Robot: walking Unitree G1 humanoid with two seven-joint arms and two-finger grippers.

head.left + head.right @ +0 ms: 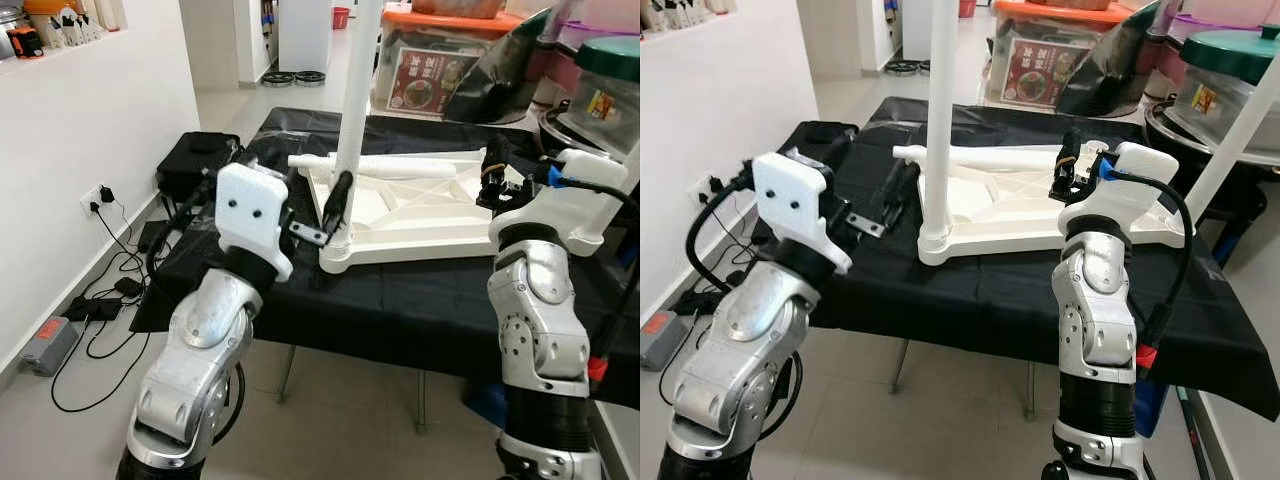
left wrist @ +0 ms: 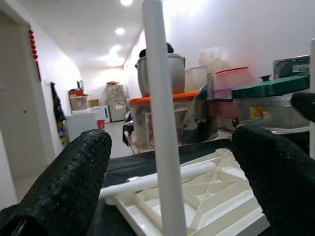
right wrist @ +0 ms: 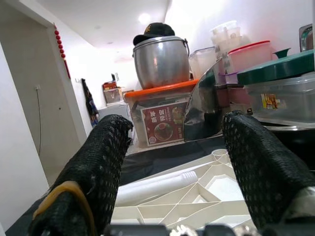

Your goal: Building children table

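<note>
In the eye views, a white children table top (image 1: 420,215) is seen upside down on the black-covered desk (image 1: 400,300), ribbed underside up. One white leg (image 1: 355,100) stands upright at its near left corner, its top cut off; another leg (image 1: 385,166) lies across the frame. The left tool (image 1: 330,215) sits just beside the upright leg. The right tool (image 1: 1072,165) is largely hidden behind its wrist.

In the left wrist view, the fingers (image 2: 69,187) are spread wide, apparently not touching the leg between them.

In the right wrist view, the fingers (image 3: 261,167) are held wide over the ribbed frame.
</note>
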